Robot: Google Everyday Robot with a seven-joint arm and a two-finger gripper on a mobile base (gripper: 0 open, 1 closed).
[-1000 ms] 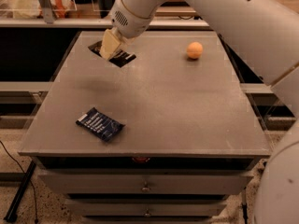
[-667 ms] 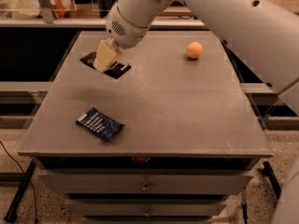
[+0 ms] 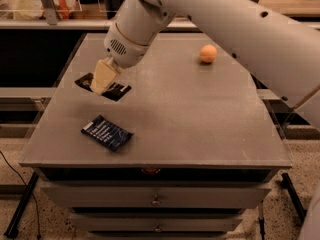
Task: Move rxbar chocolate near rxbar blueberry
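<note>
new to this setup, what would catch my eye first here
The big white arm reaching in from the upper right, its gripper at the black rxbar chocolate at the far left of the table. Then the blue rxbar blueberry near the front left edge, and a small orange ball at the far right.

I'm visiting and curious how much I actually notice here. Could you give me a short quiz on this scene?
1. True or false: the gripper is at the rxbar chocolate, on the table's far left part.
2. Which lies nearer the table's front edge? A) rxbar blueberry B) round orange object
3. Fill in: the two bars are ___ (touching/apart).
Key: 1 true; 2 A; 3 apart.
</note>
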